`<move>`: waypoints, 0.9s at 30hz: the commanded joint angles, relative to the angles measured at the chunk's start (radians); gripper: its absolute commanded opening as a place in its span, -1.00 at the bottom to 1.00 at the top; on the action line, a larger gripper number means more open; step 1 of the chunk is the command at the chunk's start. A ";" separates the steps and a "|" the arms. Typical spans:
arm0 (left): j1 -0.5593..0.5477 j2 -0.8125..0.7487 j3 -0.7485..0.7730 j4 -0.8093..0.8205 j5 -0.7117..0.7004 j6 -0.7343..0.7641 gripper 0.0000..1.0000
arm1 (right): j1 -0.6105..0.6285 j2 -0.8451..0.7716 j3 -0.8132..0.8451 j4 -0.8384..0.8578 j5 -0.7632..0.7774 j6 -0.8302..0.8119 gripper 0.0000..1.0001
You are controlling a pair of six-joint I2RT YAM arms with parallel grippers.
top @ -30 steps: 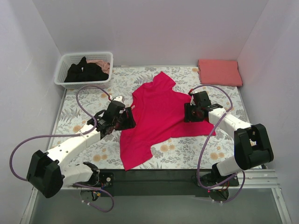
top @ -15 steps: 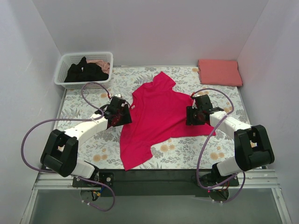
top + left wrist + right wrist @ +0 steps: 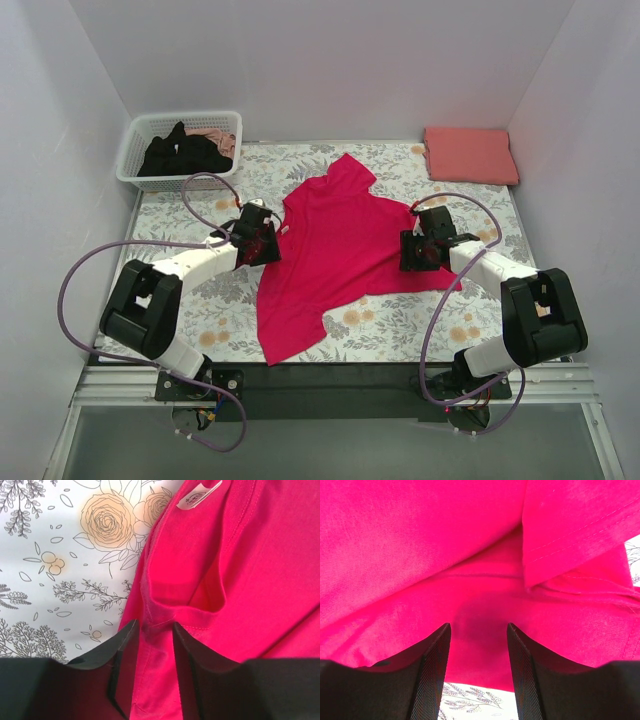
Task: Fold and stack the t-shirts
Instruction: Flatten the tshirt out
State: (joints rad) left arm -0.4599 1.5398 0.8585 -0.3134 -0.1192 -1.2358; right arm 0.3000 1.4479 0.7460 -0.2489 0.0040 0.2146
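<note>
Both my arms stretch low over the bench (image 3: 480, 330), left gripper (image 3: 152, 640) straddling the left edge of the crimson shirt (image 3: 335, 250) lying mid-bench, grasp unclear, right gripper (image 3: 477, 640) open over its right side.

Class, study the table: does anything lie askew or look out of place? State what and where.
The crimson t-shirt lies slanted and creased mid-table, not yet folded. The black shirt is heaped loosely in the basket at the far left. Only the salmon-pink shirt, far right, is neatly folded.
</note>
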 commanded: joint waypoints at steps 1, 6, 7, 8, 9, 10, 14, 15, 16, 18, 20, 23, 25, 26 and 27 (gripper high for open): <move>0.007 -0.001 0.042 0.019 -0.013 0.018 -0.39 | -0.009 -0.026 -0.008 0.036 0.004 0.011 0.10; 0.026 -0.013 0.047 0.008 -0.049 0.041 -0.94 | -0.010 -0.024 -0.013 0.037 0.004 0.011 0.10; 0.042 -0.017 0.048 -0.003 -0.060 0.053 -1.00 | -0.013 -0.024 -0.013 0.037 0.004 0.009 0.10; 0.053 -0.024 0.056 -0.009 -0.071 0.065 -1.00 | -0.013 -0.026 -0.014 0.037 0.004 0.012 0.10; 0.064 -0.029 0.060 -0.015 -0.080 0.076 -1.00 | -0.013 -0.027 -0.014 0.037 0.004 0.014 0.10; 0.088 -0.032 0.065 -0.024 -0.103 0.087 -1.00 | -0.016 -0.029 -0.017 0.037 0.004 0.012 0.10; 0.145 -0.023 0.108 -0.047 -0.142 0.173 -1.00 | -0.024 -0.027 -0.022 0.036 0.004 0.023 0.10; 0.155 -0.017 0.126 -0.052 -0.148 0.185 -1.00 | -0.025 -0.024 -0.022 0.036 0.004 0.023 0.10; 0.174 0.000 0.131 -0.059 -0.154 0.196 -1.00 | -0.025 -0.023 -0.023 0.034 0.004 0.023 0.10; 0.191 0.014 0.143 -0.072 -0.166 0.216 -0.98 | -0.029 -0.021 -0.025 0.034 0.004 0.026 0.10; 0.216 0.032 0.148 -0.082 -0.177 0.226 -0.96 | -0.033 -0.020 -0.025 0.030 0.005 0.029 0.10; 0.250 0.052 0.137 -0.079 -0.186 0.233 -0.92 | -0.038 -0.015 -0.027 0.027 0.005 0.032 0.10; 0.270 0.066 0.134 -0.072 -0.186 0.240 -0.87 | -0.039 -0.009 -0.025 0.026 0.007 0.032 0.11; 0.277 0.083 0.132 -0.070 -0.185 0.242 -0.86 | -0.041 -0.004 -0.025 0.026 0.007 0.032 0.11; 0.283 0.091 0.132 -0.069 -0.183 0.245 -0.85 | -0.044 -0.001 -0.023 0.025 0.005 0.032 0.11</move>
State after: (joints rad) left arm -0.2024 1.6173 0.9844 -0.3740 -0.2615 -1.0237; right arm 0.2653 1.4479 0.7223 -0.2352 0.0044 0.2352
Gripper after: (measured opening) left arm 0.069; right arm 0.555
